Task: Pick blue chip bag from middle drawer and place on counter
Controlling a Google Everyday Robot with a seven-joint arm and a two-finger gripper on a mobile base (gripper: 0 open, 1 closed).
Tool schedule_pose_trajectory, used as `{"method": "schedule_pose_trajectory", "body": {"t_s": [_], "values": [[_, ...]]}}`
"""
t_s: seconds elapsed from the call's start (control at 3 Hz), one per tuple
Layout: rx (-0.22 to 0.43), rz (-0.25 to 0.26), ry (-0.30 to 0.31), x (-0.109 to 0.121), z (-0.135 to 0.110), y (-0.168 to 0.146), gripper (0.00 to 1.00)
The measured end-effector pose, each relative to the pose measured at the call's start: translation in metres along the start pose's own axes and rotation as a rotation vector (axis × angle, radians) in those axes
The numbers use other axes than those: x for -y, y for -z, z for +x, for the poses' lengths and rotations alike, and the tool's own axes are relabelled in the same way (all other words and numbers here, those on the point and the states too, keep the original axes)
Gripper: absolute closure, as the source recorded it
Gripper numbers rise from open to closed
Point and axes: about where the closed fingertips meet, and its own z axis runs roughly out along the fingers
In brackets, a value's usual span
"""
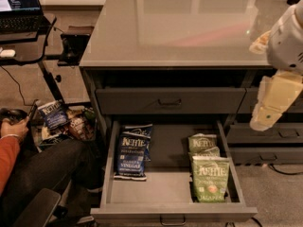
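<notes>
The blue chip bag (131, 151) lies flat at the left side of the open middle drawer (173, 212), with its white logo toward the back. The drawer is pulled out below the counter (180, 27), a wide glossy grey top. My gripper (273, 102), a cream-coloured piece hanging from the white arm, is at the right edge of the view. It sits beside the counter's front right corner, above and to the right of the drawer. It is well apart from the blue bag and holds nothing that I can see.
Light green Kettle bags (209, 176) lie at the drawer's right side. A shut shallower drawer front (169, 101) sits above. More shut drawers (265, 141) are at the right. A seated person (28, 174), a laptop desk (23, 27) and snack bags on the floor (54, 115) are at the left.
</notes>
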Motion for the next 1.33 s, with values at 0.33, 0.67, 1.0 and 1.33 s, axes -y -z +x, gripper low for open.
{"method": "schedule_pose_trajectory", "body": {"t_s": [0.33, 0.67, 1.0, 1.33], "values": [[0.035, -0.07, -0.005, -0.011, 0.001, -0.07, 0.0], [0.094, -0.108, -0.012, -0.013, -0.003, -0.145, 0.0], [0.185, -0.109, -0.01, -0.007, -0.02, -0.195, 0.0], [0.185, -0.109, -0.01, -0.007, -0.02, -0.195, 0.0]]}}
